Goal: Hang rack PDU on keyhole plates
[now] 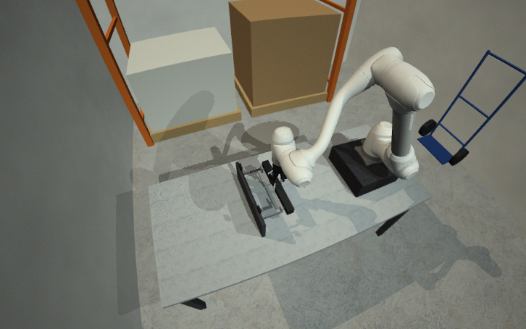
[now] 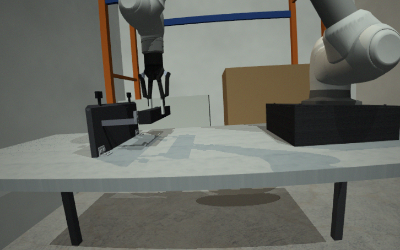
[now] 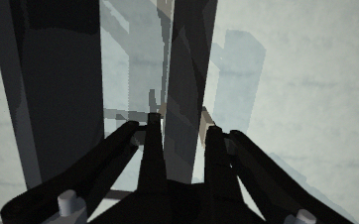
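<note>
Black PDU (image 2: 152, 114) in claw (image 2: 155, 102), airborne.

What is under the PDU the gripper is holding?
Under the PDU, held off the surface by the gripper, lie the table top and its shadow. Its back buttons, facing the black panel, cannot be seen.
</note>
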Controlling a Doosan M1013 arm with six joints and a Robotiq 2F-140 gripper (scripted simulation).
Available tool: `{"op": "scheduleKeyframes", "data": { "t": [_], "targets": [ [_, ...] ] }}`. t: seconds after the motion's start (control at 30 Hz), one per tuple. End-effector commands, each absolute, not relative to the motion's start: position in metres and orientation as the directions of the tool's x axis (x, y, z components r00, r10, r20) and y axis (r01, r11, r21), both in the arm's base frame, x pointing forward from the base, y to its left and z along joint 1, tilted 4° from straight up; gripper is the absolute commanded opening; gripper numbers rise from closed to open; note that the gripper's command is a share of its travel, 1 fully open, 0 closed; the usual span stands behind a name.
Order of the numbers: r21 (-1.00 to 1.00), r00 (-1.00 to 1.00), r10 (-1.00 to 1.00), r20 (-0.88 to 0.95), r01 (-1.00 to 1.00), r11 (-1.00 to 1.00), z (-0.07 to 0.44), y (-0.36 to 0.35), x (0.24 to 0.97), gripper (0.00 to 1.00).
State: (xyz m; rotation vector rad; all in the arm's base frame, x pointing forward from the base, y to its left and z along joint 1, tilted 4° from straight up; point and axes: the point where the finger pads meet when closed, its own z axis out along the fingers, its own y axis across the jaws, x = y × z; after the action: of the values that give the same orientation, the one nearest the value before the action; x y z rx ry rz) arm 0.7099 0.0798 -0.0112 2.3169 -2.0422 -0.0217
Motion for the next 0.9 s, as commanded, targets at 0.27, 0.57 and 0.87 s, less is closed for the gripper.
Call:
{"op": "scheduleKeyframes", "data": {
  "t": [0.27, 0.57, 0.87],
  "targets": [
    [0.036, 0.122, -0.992, 0.02, -0.992, -0.121, -0.0068, 0.0795, 0.7132, 0.0],
    [0.037, 0.122, -0.992, 0.021, -0.992, -0.121, -0.0057, 0.0794, 0.7117, 0.0],
    [0.04, 0.122, -0.992, 0.021, -0.992, -0.121, -0.0027, 0.079, 0.7075, 0.0]
  ]
}}
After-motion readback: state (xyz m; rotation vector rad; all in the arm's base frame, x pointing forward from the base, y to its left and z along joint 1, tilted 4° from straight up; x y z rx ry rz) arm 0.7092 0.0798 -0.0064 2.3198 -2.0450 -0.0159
